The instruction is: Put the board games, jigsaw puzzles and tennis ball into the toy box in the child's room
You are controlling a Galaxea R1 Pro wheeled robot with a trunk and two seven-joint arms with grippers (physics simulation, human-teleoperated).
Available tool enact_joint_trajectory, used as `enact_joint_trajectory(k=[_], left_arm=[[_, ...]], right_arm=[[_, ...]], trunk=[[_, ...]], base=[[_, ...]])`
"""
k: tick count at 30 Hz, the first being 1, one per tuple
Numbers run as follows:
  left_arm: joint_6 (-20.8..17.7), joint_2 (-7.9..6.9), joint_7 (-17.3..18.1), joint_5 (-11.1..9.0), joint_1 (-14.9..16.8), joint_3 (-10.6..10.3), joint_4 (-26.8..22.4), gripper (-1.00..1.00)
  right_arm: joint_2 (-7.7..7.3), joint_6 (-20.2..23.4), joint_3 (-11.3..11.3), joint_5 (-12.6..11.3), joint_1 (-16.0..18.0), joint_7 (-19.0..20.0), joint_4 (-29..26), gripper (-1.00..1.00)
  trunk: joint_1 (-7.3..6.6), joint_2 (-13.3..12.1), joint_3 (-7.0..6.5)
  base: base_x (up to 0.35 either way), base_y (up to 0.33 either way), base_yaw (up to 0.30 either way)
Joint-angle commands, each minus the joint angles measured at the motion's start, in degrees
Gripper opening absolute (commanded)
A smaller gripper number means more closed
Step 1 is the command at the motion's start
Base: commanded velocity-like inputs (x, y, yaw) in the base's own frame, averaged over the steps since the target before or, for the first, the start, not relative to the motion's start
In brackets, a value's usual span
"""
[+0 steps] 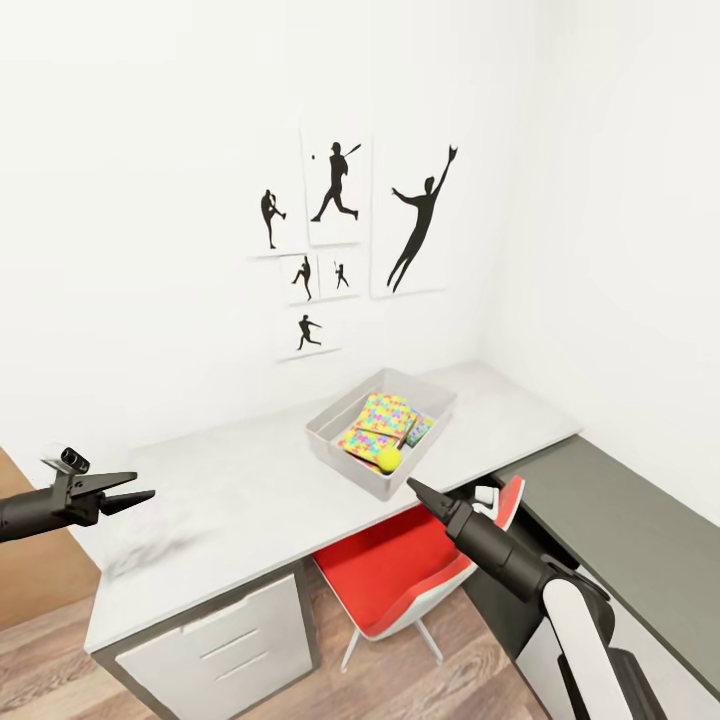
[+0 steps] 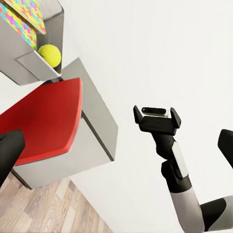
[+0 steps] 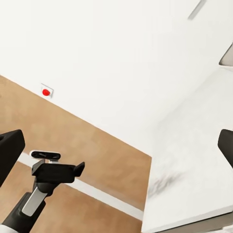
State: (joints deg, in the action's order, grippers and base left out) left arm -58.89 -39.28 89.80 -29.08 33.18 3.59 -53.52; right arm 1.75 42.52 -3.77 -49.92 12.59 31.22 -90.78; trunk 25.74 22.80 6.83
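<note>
the toy box [image 1: 345, 452], a light grey tray with low sloping walls, is seen on the white-grey table [image 1: 230, 500], toward the table's right half and set at an angle to its edges. inside it the jigsaw puzzles [image 1: 378, 418] are seen as boards of yellow, pink, blue and green pieces, leaned against one another; how many boards there are cannot be told. the tennis ball [image 1: 389, 458] is lodged at the near side of the box, touching the puzzles, and a small blue-green board game [image 1: 420, 431] is tucked at the right of the puzzles against the wall of the box. in the left wrist view the ball [image 2: 50, 55] is seen in a corner of the toy box [image 2: 29, 68], beside the puzzle boards [image 2: 22, 22].

a red chair [image 1: 400, 570] with a white shell is pushed under the table, just below the box. white drawers [image 1: 225, 645] are fitted under the table's left end, above the wood-plank floor [image 1: 60, 670]. black baseball silhouettes [image 1: 340, 215] are hung on the white wall behind the table.

the right gripper [image 1: 413, 487] is held in the air just in front of the box's near edge, above the chair, nothing between its fingers; its jaws are spread apart, as the right wrist view shows. the left gripper [image 1: 140, 490] is held at the far left, over the table's left end, well apart from the box, its jaws spread and empty.
</note>
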Motion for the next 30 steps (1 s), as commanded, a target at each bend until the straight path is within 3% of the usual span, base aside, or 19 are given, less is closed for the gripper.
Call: enact_joint_trajectory(k=[1, 16, 21, 30], left_arm=[[-0.61, -0.02, 0.20, -0.02, 0.04, -0.05, 0.00, 1.00], [-0.61, -0.07, 0.20, -0.04, 0.04, -0.08, 0.00, 1.00], [-0.61, -0.06, 0.20, -0.03, 0.04, -0.08, 0.00, 1.00], [-0.61, -0.15, 0.20, -0.06, 0.04, -0.07, 0.00, 1.00]], right_arm=[[0.05, 0.42, -0.13, -0.09, 0.06, 0.12, -0.01, 1.00], [0.10, 0.46, -0.02, -0.12, 0.06, -0.32, -0.01, 1.00], [0.10, 0.46, -0.08, -0.14, 0.03, -0.35, -0.01, 1.00], [0.10, 0.46, -0.33, -0.21, 0.04, -0.36, -0.01, 1.00]], trunk=[[0.04, 0.12, 0.03], [0.04, 0.12, -0.79], [0.04, 0.12, -0.80], [0.04, 0.12, -0.80]], base=[[-0.007, 0.000, 0.000], [-0.101, 0.000, 0.006], [-0.071, 0.009, -0.196], [-0.270, 0.079, -0.272]])
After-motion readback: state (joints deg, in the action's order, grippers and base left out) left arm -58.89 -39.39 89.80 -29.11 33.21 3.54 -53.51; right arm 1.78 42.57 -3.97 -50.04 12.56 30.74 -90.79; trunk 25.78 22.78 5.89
